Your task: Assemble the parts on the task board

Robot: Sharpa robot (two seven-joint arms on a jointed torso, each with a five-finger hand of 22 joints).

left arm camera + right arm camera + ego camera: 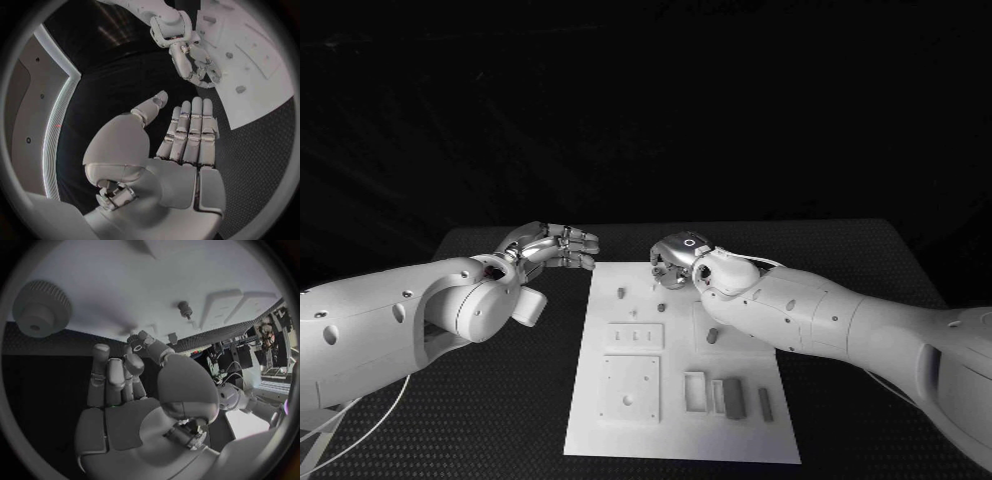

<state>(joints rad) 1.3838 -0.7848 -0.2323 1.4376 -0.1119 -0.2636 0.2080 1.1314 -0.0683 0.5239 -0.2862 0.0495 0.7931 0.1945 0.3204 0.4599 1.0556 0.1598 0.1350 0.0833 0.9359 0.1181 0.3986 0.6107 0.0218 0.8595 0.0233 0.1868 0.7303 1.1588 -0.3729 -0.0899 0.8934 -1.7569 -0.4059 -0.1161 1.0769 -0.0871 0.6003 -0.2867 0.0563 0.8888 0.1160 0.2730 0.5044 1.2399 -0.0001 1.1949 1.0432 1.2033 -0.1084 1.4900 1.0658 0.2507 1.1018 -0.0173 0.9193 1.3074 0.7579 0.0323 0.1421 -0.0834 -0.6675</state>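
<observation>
Task board lies under the empty, partly open right robot hand.

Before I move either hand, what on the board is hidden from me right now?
- Head view: the right hand and its arm cover the far right part of the task board; parts there are hidden.
- Right wrist view: the gear is cut by the circle's rim.
- Head view: small pegs near the far edge are too small to identify.
- Left hand sits off the board.
</observation>
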